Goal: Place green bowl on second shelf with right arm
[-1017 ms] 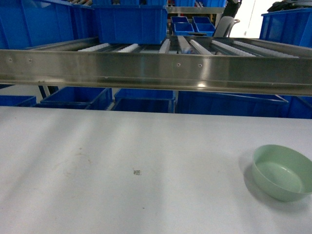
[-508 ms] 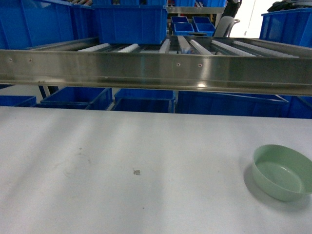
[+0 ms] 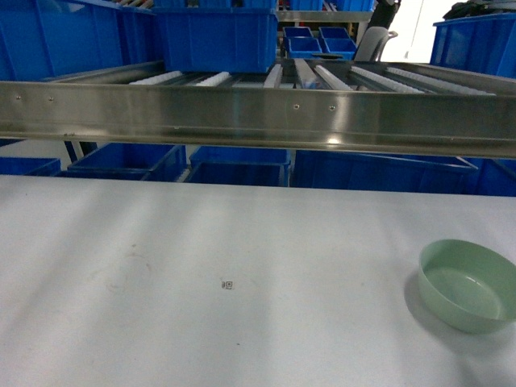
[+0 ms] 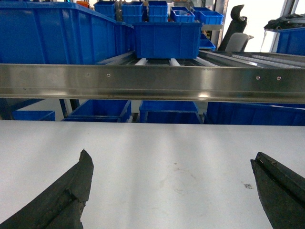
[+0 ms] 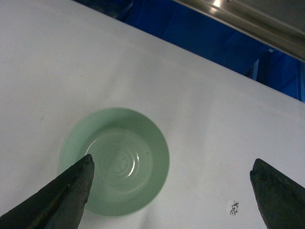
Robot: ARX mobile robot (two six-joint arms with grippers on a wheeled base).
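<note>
Left wrist view above table

steel shelf rail spanning overhead, blue bin on rollers, bare tabletop below

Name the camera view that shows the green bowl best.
The right wrist view: it looks straight down into the green bowl, whole rim and glossy inside visible. The head view shows it obliquely at the right edge, slightly cropped. The left wrist view misses it.

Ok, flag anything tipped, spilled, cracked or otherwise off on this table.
Nothing stands out. The small pale mint-green bowl sits upright and empty on the white table, with no visible cracks. Only faint scuffs and a tiny printed tag mark the surface.
</note>
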